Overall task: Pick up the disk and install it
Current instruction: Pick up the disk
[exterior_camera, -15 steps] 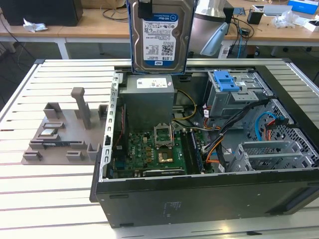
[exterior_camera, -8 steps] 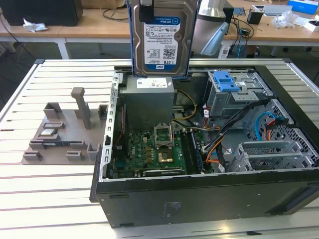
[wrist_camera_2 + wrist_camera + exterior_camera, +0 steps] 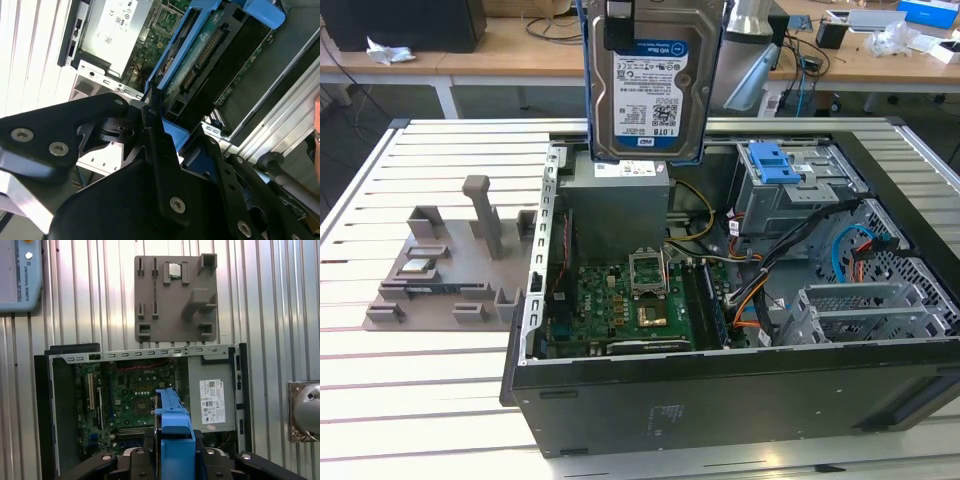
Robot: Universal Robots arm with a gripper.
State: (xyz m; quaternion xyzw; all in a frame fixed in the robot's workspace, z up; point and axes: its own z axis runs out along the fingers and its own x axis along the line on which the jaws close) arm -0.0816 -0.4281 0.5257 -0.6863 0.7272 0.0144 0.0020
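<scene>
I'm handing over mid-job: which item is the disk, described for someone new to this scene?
Find the open computer case on the slatted table. Held upright above its grey power supply box by the end effector is the disk. It alone is a flat silver slab with a white and blue label and blue side rails.

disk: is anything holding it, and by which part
The gripper holds the disk by its top end, with the disk hanging upright.

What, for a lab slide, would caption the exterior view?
The gripper holds the disk upright, label toward the camera, above the open computer case on the slatted table.
</scene>
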